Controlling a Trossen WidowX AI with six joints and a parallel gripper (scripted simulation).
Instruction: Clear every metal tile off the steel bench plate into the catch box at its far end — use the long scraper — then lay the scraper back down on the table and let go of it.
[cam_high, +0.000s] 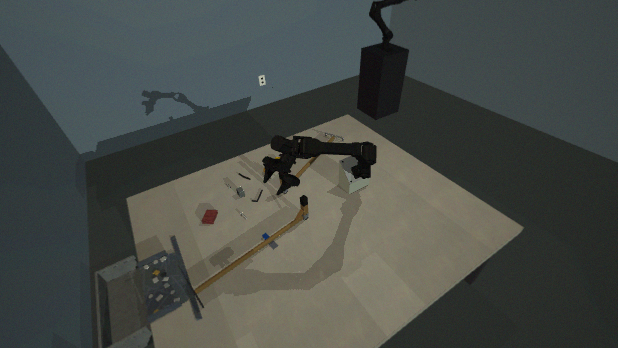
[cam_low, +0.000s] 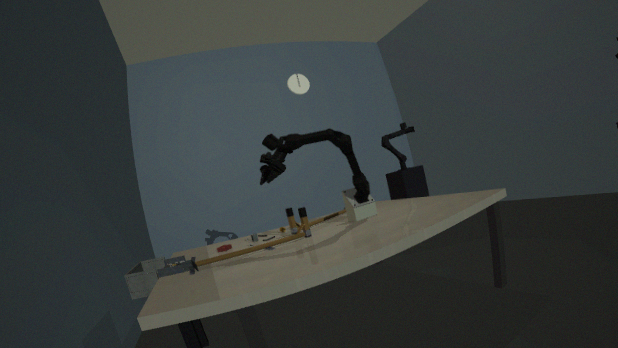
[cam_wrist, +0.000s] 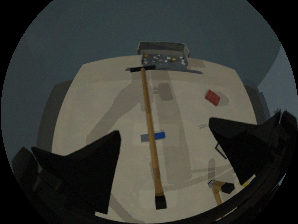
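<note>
Table under open jaws, clock only in exterior view.

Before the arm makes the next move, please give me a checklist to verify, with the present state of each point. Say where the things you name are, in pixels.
1. Gripper (cam_high: 282, 187) (cam_low: 265, 180) (cam_wrist: 168, 128) open, nothing between its fingers: ok.
2. Long scraper (cam_high: 250, 252) (cam_low: 250, 251) (cam_wrist: 150, 120) on the table side, its head by the near edge of the bench plate (cam_high: 186, 277): ok.
3. Gripper at the scraper's grip, ready to close: not ok, it hangs above the table.
4. Catch box (cam_high: 117, 262) (cam_low: 142, 285) (cam_wrist: 163, 48) at the plate's far end: ok.
5. Plate cleared of metal tiles (cam_high: 159, 297): not ok, many lie on it.
6. Scraper's head firm on its handle: cannot tell.
</note>
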